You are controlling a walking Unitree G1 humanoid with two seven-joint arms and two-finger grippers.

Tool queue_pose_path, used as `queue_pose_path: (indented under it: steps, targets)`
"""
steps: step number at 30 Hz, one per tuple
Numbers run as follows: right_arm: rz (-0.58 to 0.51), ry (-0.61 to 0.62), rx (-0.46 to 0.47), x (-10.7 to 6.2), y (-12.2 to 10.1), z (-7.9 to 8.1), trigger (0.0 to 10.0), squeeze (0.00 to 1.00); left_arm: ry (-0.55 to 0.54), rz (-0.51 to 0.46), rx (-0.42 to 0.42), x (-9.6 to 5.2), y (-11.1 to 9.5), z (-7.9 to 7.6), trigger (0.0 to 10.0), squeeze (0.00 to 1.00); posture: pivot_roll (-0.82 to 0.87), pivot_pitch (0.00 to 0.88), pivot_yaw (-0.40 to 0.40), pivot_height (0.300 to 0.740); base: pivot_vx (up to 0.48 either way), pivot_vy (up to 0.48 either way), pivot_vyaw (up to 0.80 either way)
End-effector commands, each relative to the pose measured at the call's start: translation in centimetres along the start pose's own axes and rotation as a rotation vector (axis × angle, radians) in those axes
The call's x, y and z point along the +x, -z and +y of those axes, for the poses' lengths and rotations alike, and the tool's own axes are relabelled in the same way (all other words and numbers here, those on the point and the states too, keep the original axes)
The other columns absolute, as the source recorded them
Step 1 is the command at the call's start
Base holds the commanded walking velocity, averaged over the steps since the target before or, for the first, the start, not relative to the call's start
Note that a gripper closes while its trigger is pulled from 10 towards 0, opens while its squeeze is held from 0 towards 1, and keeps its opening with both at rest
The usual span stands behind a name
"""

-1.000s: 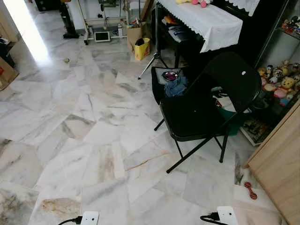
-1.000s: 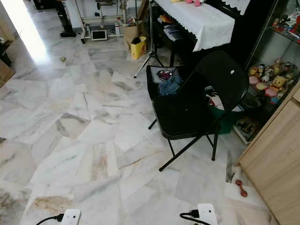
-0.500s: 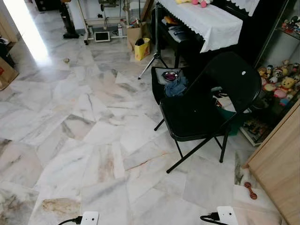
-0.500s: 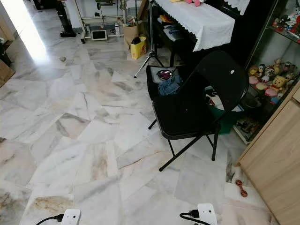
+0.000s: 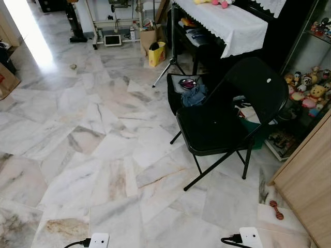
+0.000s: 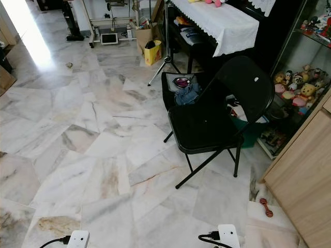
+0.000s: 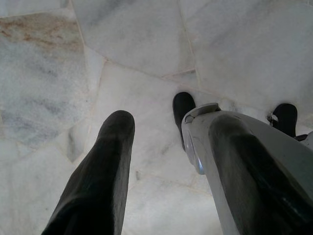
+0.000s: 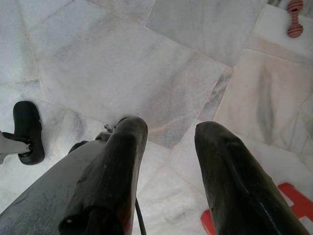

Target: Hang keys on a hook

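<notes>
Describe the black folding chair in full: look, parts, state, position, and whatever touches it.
The black folding chair stands unfolded on the marble floor, right of centre in the head views. Its seat and rounded backrest look like matte black metal or plastic; the backrest carries a small pale spot. Thin black crossed legs rest on the tiles. The seat holds nothing. A black bag with blue cloth and a shiny item on top sits close behind it; whether they touch cannot be told. A wooden cabinet stands to its right.
</notes>
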State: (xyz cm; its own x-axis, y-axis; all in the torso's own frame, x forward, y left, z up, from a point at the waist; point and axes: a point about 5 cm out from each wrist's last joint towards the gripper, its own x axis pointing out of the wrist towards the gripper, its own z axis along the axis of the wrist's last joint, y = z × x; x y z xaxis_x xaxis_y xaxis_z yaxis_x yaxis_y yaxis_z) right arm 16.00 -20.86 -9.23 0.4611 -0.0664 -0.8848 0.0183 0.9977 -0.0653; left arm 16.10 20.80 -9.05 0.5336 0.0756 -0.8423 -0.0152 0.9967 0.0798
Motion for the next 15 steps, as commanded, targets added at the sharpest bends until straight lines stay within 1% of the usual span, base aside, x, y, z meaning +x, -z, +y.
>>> queue_pose_path:
  steps: [1, 15]
  targets:
    - [-0.154, -0.058, 0.228, 0.14, -3.89, 0.42, 10.0, 0.0, 0.006, -0.032, -0.039, 0.32, -2.99, 1.5, 10.0, 0.0, 0.07, 0.025, -0.025, 0.74, 0.0, 0.0, 0.0]
    - [-0.151, -0.062, 0.214, 0.16, -3.8, 0.68, 10.0, 0.0, 0.003, -0.029, -0.038, 0.29, -2.83, 1.62, 10.0, 0.0, 0.08, 0.005, -0.023, 0.74, 0.0, 0.0, 0.0]
